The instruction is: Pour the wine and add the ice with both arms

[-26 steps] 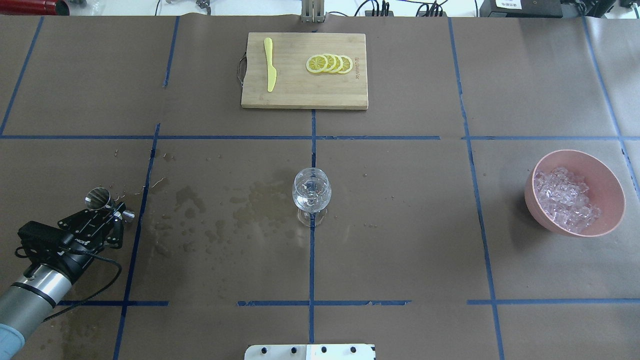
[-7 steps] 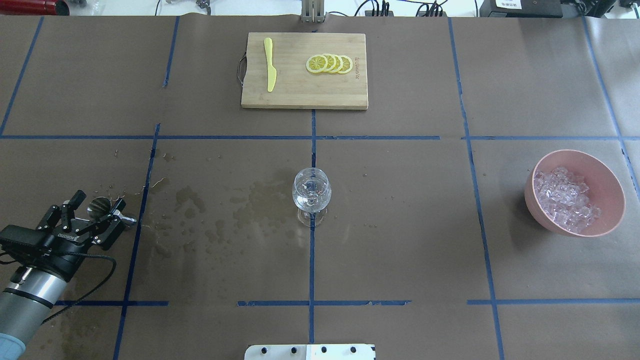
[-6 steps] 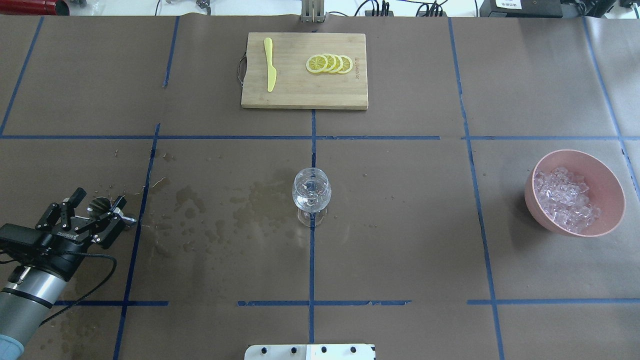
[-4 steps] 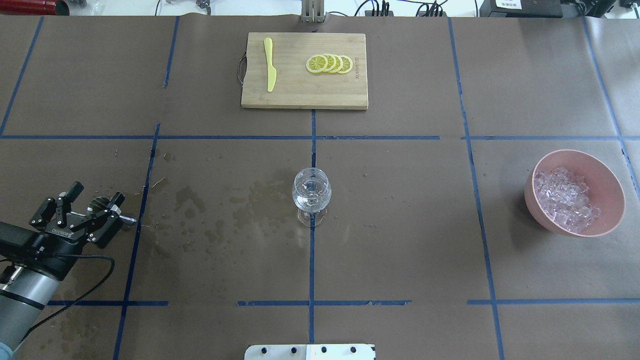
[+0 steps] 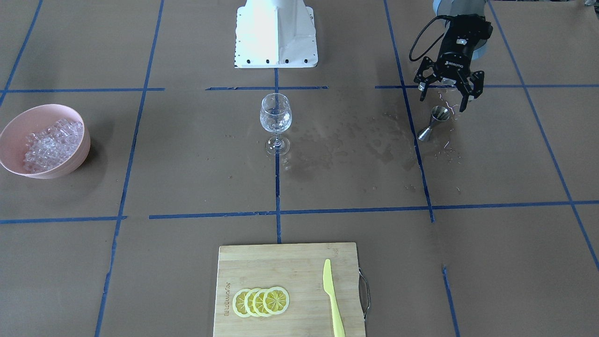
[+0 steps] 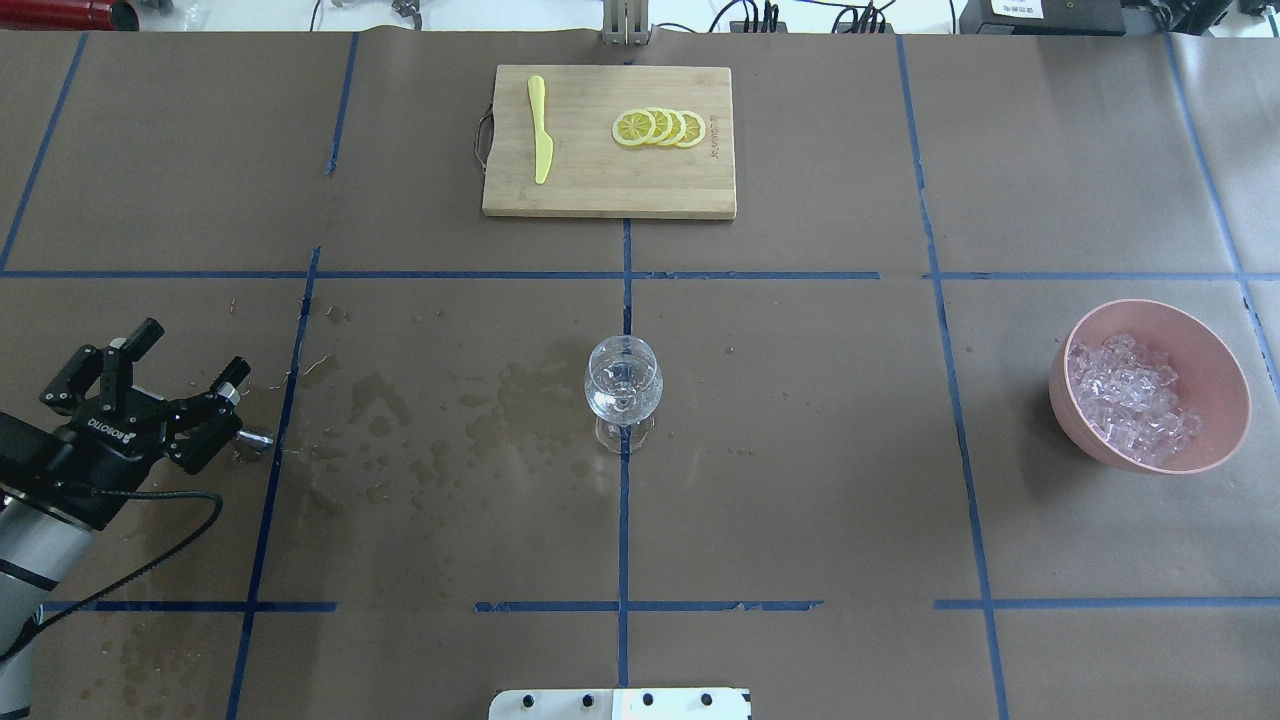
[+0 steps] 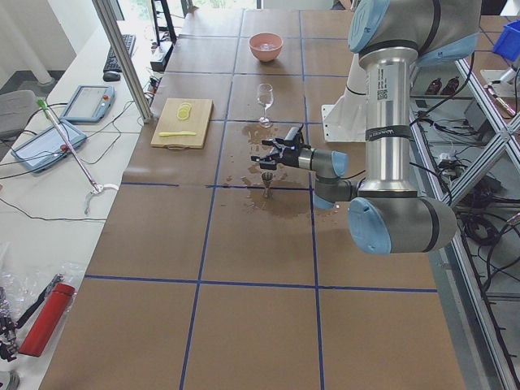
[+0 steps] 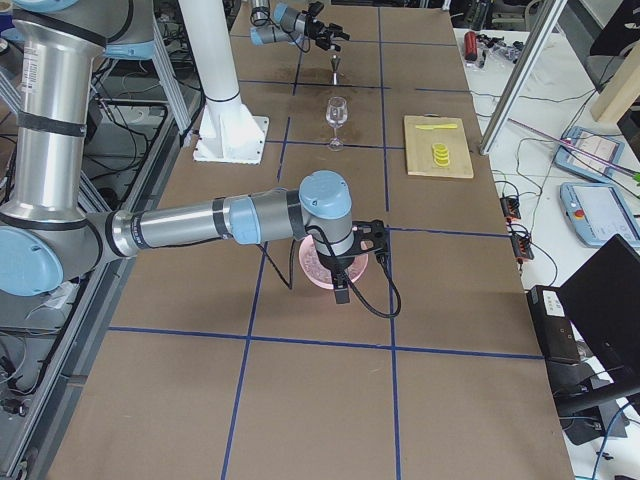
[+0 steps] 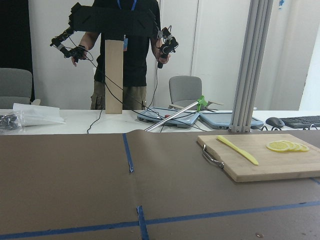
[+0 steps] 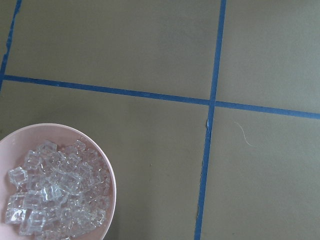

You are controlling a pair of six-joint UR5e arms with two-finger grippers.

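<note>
A clear wine glass (image 6: 623,390) stands upright at the table's middle; it also shows in the front view (image 5: 275,114). The ice (image 6: 1130,400) is heaped in a pink bowl (image 6: 1215,345) at the right, and shows in the right wrist view (image 10: 50,195). My left gripper (image 6: 193,350) is open and empty, just above and behind a small steel jigger (image 5: 435,122) that stands on the table. In the front view the left gripper (image 5: 443,100) clears the jigger's rim. My right gripper (image 8: 347,285) shows only in the exterior right view, over the bowl; it is open.
A bamboo cutting board (image 6: 590,190) with lemon slices (image 6: 660,128) and a yellow knife (image 6: 540,130) lies at the far middle. Wet stains (image 6: 450,420) mark the paper between jigger and glass. The white pedestal (image 5: 276,32) stands at the near edge.
My left gripper was shut on the jigger; it has opened, let it go and drawn up and back to the left. The jigger stands on the table.
</note>
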